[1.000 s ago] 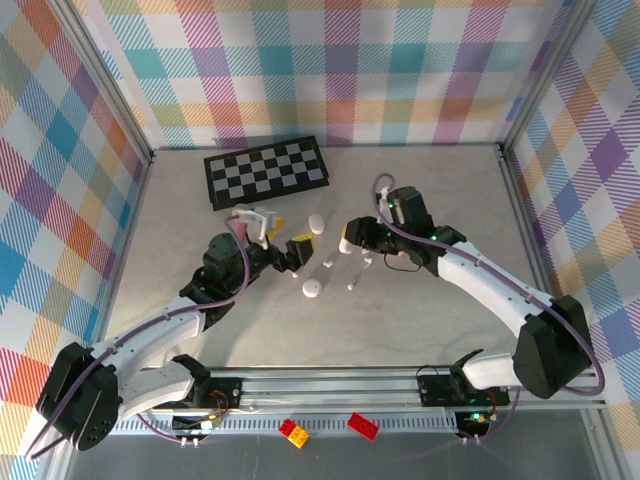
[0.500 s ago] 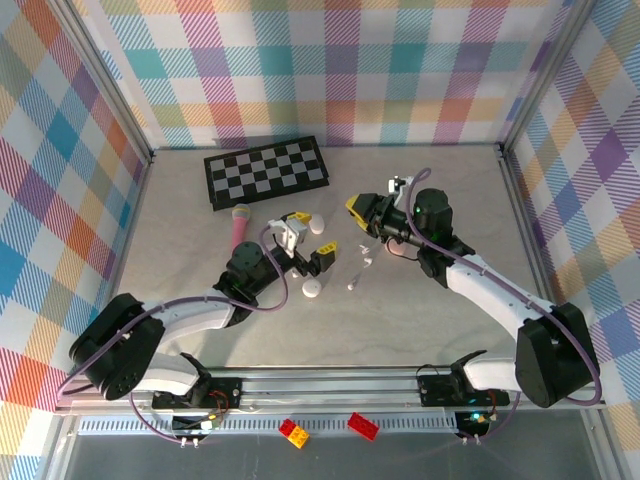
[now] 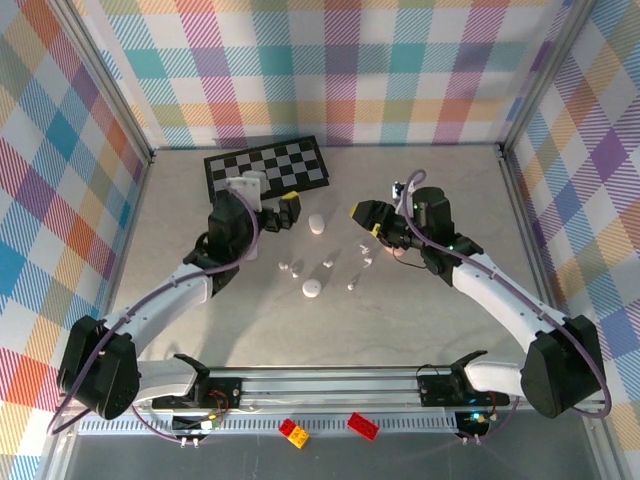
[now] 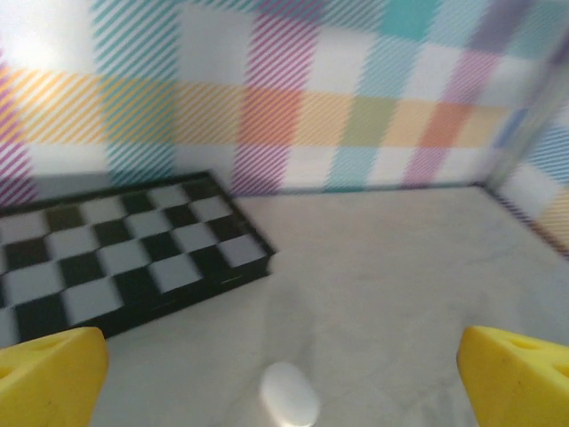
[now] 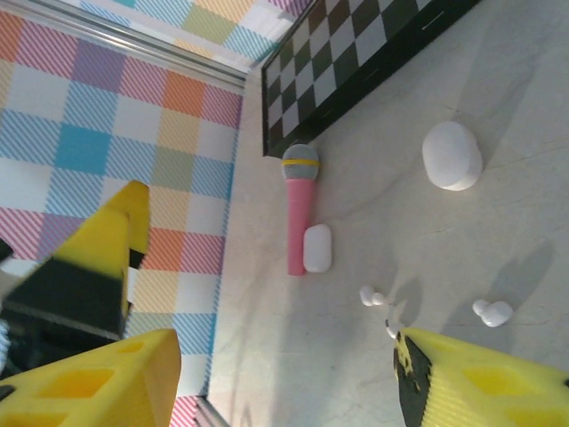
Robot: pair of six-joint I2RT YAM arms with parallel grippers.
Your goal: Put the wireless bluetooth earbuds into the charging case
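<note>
Several tiny white earbuds lie loose mid-table: a pair (image 3: 290, 268), one (image 3: 327, 263), a pair (image 3: 365, 256) and one (image 3: 352, 285). An oval white charging case (image 3: 317, 223) lies just right of my left gripper (image 3: 280, 215). In the left wrist view that case (image 4: 289, 396) sits low between the wide-apart yellow fingertips (image 4: 53, 374); the left gripper (image 4: 284, 374) is open and holds nothing. My right gripper (image 3: 370, 222) hovers right of the case, open and empty (image 5: 284, 382). The right wrist view shows the case (image 5: 452, 156) and earbuds (image 5: 372, 296), (image 5: 492, 311).
A round white case (image 3: 313, 289) lies below the earbuds. A checkerboard (image 3: 265, 170) sits at the back. A pink toy microphone (image 5: 300, 209) with another white case (image 5: 317, 247) beside it lies near the left wall. Plaid walls enclose the table.
My left arm has swung from the middle back toward the checkerboard, covering the microphone from above. The right gripper's jaws have widened, and it has drawn back slightly from the earbuds.
</note>
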